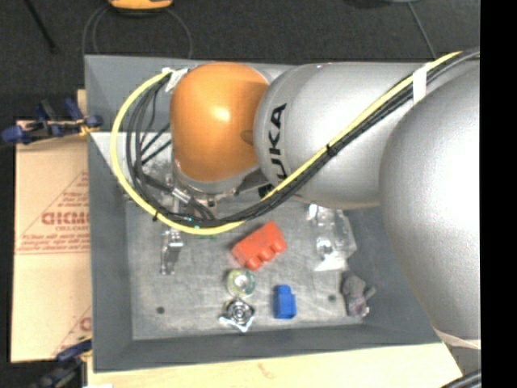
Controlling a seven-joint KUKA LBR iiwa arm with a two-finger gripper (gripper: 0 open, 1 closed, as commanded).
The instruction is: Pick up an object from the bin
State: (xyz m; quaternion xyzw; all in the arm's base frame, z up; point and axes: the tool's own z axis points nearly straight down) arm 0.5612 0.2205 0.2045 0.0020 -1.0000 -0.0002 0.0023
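Orange-capped and pointed straight down, the wrist of a KUKA arm hangs low over a grey bin [109,297], with its gripper [171,250] close above a bare patch of floor. Whether the gripper is released or clenched cannot be told, because the wrist and its looped cables cover most of it. Nothing can be made out in its grasp. The downward pose suits a pick from above, the easiest way in between the bin's sloped walls.

The candidates lie scattered, mostly on the near-wall side of the gripper. Nearest is a red block [259,246], lying askew, near the gripper but not under it. Past it, toward the bin's near wall, sit a small round disc [240,281] and a crumpled silvery piece [238,318], with a blue block [283,301] just beside them. Well apart from the gripper are a clear plastic piece [331,237] and a dark grey lump [355,294] by the far corner.

Judged from this, the pick is not yet made. The red block looks the likeliest target, being closest and chunky enough to grip. The gripper would need to shift sideways over it before closing, and the block's slant might let it slip.
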